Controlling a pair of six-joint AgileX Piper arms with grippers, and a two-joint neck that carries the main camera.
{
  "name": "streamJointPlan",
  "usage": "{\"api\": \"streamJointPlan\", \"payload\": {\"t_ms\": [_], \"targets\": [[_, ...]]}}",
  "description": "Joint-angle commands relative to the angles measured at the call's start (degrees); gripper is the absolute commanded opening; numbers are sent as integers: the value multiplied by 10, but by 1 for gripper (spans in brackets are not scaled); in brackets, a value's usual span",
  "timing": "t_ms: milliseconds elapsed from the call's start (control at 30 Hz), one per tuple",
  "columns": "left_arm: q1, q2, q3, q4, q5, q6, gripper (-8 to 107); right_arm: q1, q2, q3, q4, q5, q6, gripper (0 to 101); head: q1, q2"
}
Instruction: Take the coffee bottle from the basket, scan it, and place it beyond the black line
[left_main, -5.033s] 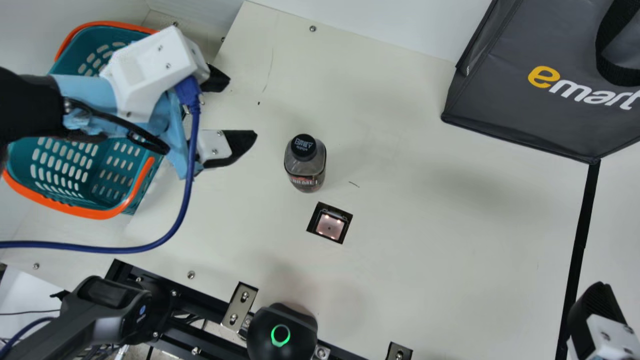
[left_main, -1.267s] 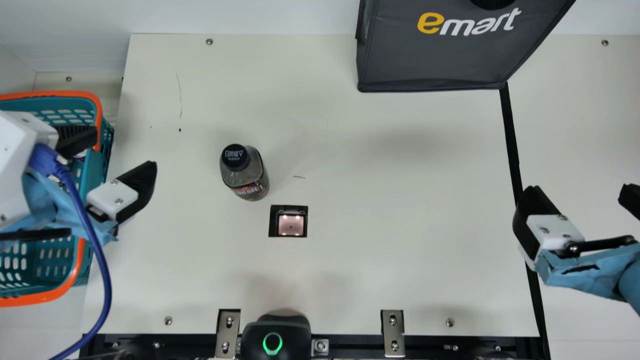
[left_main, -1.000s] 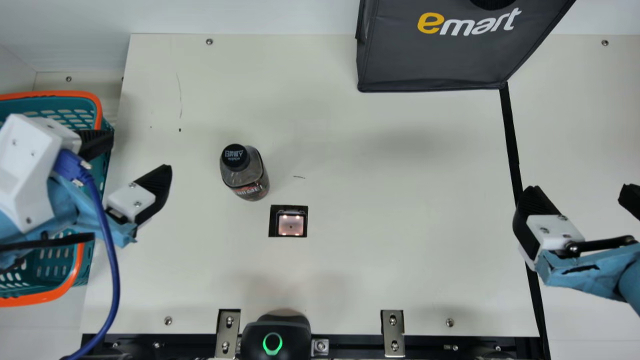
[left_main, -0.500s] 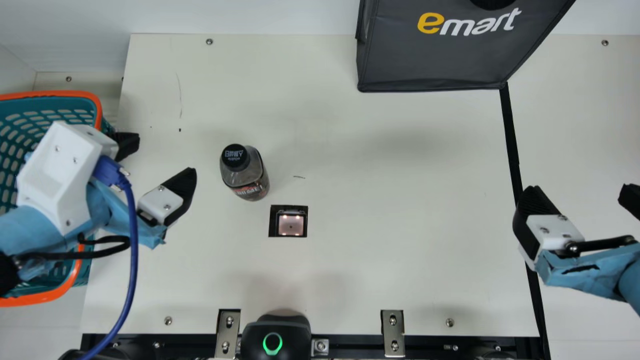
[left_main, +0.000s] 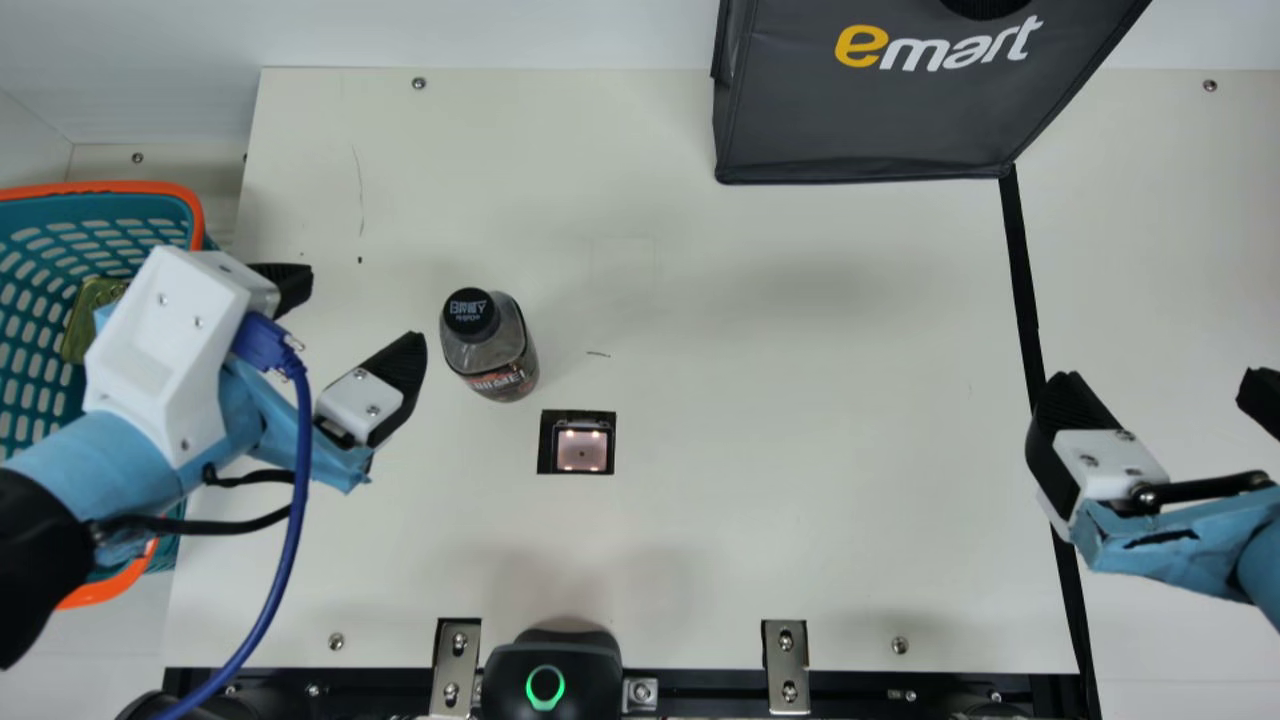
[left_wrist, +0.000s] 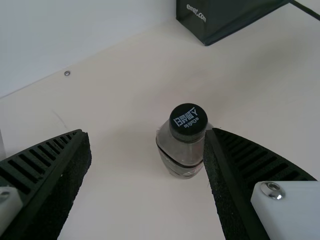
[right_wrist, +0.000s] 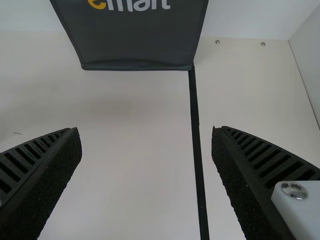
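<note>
a coffee bottle (left_main: 497, 350) with a black cap stands upright on a cream counter (left_main: 750, 540), on the basket side of a black line (left_main: 1026, 300). the scanner window (left_main: 582, 450), a small lit square in a black surround set into the counter, is near the bottle, toward the counter's front edge.

the left tool (left_main: 358, 311) hangs between the basket and the bottle, its two ribbed fingers wide apart with nothing held. in the main view there is a gap from its fingers to the bottle. in the left wrist view the bottle (left_wrist: 182, 150) is farther off than the fingers, one of which overlaps its side.

the right tool (left_main: 1160, 388) is by the black line, also with its fingers spread and nothing between them. in the right wrist view the line runs along the counter beneath, seen between the two fingers.

at the main view's left is a teal basket (left_main: 130, 187) with an orange rim, partly behind the left arm; a gold-green item (left_main: 85, 325) lies inside. a dark grey bag (left_main: 860, 130) is at the back, one bottom corner meeting the end of the line. at the front edge is a black device (left_main: 590, 675) with a green ring, between two metal brackets (left_main: 456, 655).
</note>
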Motion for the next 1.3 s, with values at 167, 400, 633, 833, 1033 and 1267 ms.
{"api": "streamJointPlan", "payload": {"t_ms": [167,400,633,833,1033,1267], "targets": [[-34,5,7,34,-14,-55,90,0,0,0,0,0,0,91,-16,0],[-66,14,13,70,-29,-104,90,0,0,0,0,0,0,91,-16,0],[-95,26,18,108,-44,-155,90,0,0,0,0,0,0,91,-16,0],[-115,37,23,143,-59,-202,90,0,0,0,0,0,0,91,-16,0],[-131,50,29,171,-74,-246,90,0,0,0,0,0,0,91,-16,0],[-144,63,34,206,-85,-298,90,0,0,0,0,0,0,91,-16,0]]}}
